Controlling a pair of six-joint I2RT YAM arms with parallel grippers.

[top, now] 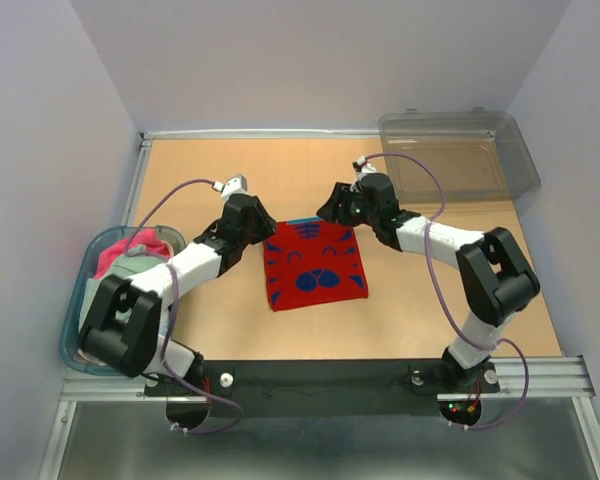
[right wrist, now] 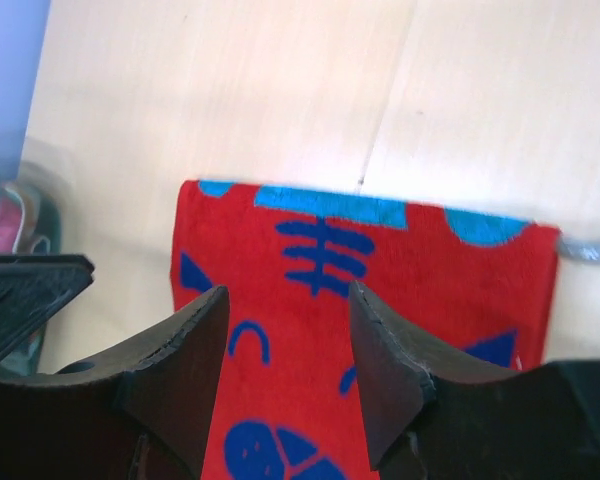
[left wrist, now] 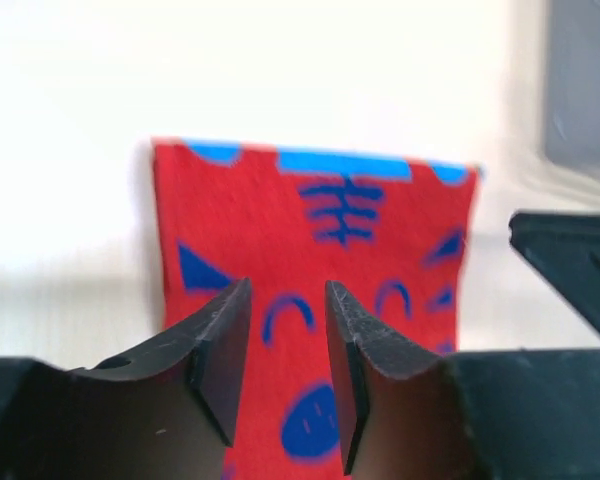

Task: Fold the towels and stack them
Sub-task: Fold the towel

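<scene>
Top external: flat, squarish red towel (top: 315,268)

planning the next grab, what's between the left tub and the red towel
Only the left arm crosses above it; the table showing between the tub and the red towel is bare wood. The top view shows this.

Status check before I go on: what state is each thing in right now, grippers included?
red towel: lying flat and squared up, gripped by neither arm.
left gripper: open, holding nothing, above the red towel.
right gripper: open, holding nothing, above the red towel.
towels in the tub: bunched, not folded.
oval tub: upright, holding that heap.
clear bin: upright, untouched.
</scene>
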